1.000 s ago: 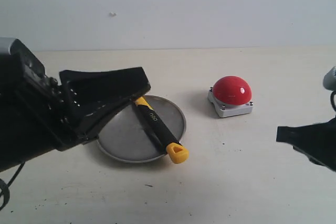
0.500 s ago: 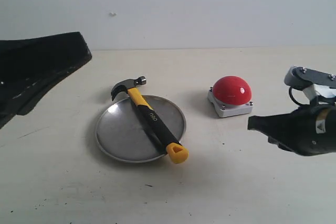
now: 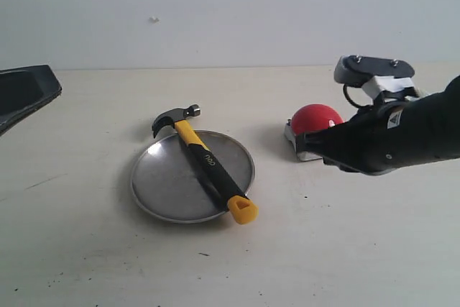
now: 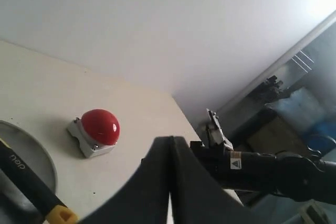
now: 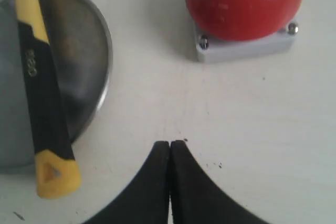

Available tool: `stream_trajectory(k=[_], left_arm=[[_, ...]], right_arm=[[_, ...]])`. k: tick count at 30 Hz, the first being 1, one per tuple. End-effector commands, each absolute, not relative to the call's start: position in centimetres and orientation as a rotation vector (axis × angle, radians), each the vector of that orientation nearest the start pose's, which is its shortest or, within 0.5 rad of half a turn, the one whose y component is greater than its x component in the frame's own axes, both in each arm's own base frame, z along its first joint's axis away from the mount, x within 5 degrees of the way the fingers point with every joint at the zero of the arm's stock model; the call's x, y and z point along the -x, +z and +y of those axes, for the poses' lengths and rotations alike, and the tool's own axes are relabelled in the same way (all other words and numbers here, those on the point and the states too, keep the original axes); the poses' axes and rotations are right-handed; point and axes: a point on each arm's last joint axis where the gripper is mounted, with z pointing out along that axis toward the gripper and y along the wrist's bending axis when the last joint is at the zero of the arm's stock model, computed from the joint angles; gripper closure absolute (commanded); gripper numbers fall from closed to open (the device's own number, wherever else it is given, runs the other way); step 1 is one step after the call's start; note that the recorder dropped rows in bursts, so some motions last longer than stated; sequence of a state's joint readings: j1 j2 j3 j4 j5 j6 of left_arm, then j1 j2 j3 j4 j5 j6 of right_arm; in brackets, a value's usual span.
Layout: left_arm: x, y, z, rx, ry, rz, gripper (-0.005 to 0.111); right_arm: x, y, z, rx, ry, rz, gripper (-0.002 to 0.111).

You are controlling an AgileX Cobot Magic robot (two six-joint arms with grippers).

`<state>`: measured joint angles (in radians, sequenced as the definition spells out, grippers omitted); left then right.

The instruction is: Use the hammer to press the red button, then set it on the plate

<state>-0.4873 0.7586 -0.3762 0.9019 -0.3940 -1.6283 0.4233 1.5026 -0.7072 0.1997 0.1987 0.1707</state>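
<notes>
Right pincer (image 5: 169, 144), tips together near the glossy red dome button (image 5: 244, 1), could nudge the yellow-black claw hammer (image 5: 44, 93) off the round silver plate (image 5: 84, 40).

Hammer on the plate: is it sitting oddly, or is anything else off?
The hammer lies diagonally across the plate, not within it: its head overhangs the far rim and its yellow looped end juts past the near rim. Nothing looks spilled or damaged.
</notes>
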Motion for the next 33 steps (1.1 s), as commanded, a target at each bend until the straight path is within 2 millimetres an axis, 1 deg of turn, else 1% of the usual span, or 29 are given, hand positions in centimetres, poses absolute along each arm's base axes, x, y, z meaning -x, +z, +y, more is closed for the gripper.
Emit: stream_trajectory(k=[1, 3, 4, 7, 9, 11, 12, 15, 17, 19, 21, 22, 23, 25, 27, 29, 31, 33], left_arm=[[-12.3, 28.9, -9.6, -0.015, -1.188, 1.752, 0.107], [-12.3, 28.9, -9.6, -0.024, -1.181, 1.751, 0.107], [-12.3, 28.9, -9.6, -0.029, -1.177, 1.750, 0.107], [-12.3, 28.9, -9.6, -0.061, -1.151, 1.744, 0.107], [-12.2, 29.0, -9.5, -0.059, -1.154, 1.735, 0.107], [-11.9, 29.8, -9.2, -0.065, -1.138, 1.690, 0.107], [-11.4, 31.0, -8.8, -0.099, -1.104, 1.624, 0.107], [-10.8, 32.3, -7.7, -0.092, -0.993, 1.577, 0.107], [-10.6, 32.4, -6.8, -0.038, -0.923, 1.591, 0.107], [-10.5, 31.9, -6.1, 0.019, -0.856, 1.624, 0.107], [-10.4, 31.2, -5.8, 0.061, -0.855, 1.648, 0.107], [-10.2, 31.2, -5.7, 0.067, -0.868, 1.640, 0.107], [-10.0, 31.4, -5.6, 0.064, -0.875, 1.622, 0.107], [-9.2, 32.2, -5.2, 0.057, -0.890, 1.568, 0.107], [-8.2, 33.1, -4.4, 0.054, -0.857, 1.510, 0.107], [-7.3, 33.9, -3.2, 0.089, -0.789, 1.471, 0.107], [-6.6, 34.2, -2.1, 0.130, -0.732, 1.449, 0.107], [-5.8, 34.1, -1.1, 0.173, -0.690, 1.431, 0.107]], right_arm=[[-24.6, 19.4, 12.4, 0.048, 0.436, 2.536, 0.108], [-23.7, 18.8, 12.9, 0.185, 0.418, 2.611, 0.108], [-23.2, 18.7, 13.0, 0.221, 0.416, 2.622, 0.108], [-21.8, 18.6, 12.9, 0.188, 0.454, 2.591, 0.108], [-21.0, 19.1, 12.5, 0.165, 0.474, 2.545, 0.108], [-20.0, 19.9, 12.1, 0.181, 0.489, 2.504, 0.108], [-18.8, 21.4, 11.4, 0.192, 0.514, 2.433, 0.108], [-17.1, 23.7, 10.5, 0.245, 0.538, 2.315, 0.108], [-16.1, 24.9, 10.0, 0.265, 0.555, 2.256, 0.108], [-15.5, 25.6, 9.7, 0.273, 0.569, 2.230, 0.108], [-14.9, 25.9, 9.5, 0.275, 0.581, 2.221, 0.108], [-14.7, 26.0, 9.3, 0.266, 0.587, 2.203, 0.108], [-14.2, 26.4, 9.0, 0.243, 0.607, 2.159, 0.108], [-13.0, 27.9, 8.2, 0.189, 0.661, 2.028, 0.108], [-11.6, 29.5, 7.3, 0.179, 0.683, 1.893, 0.108], [-10.4, 30.5, 6.5, 0.201, 0.677, 1.807, 0.108], [-9.2, 30.9, 5.9, 0.255, 0.641, 1.766, 0.108], [-8.4, 30.8, 5.5, 0.309, 0.596, 1.771, 0.108]])
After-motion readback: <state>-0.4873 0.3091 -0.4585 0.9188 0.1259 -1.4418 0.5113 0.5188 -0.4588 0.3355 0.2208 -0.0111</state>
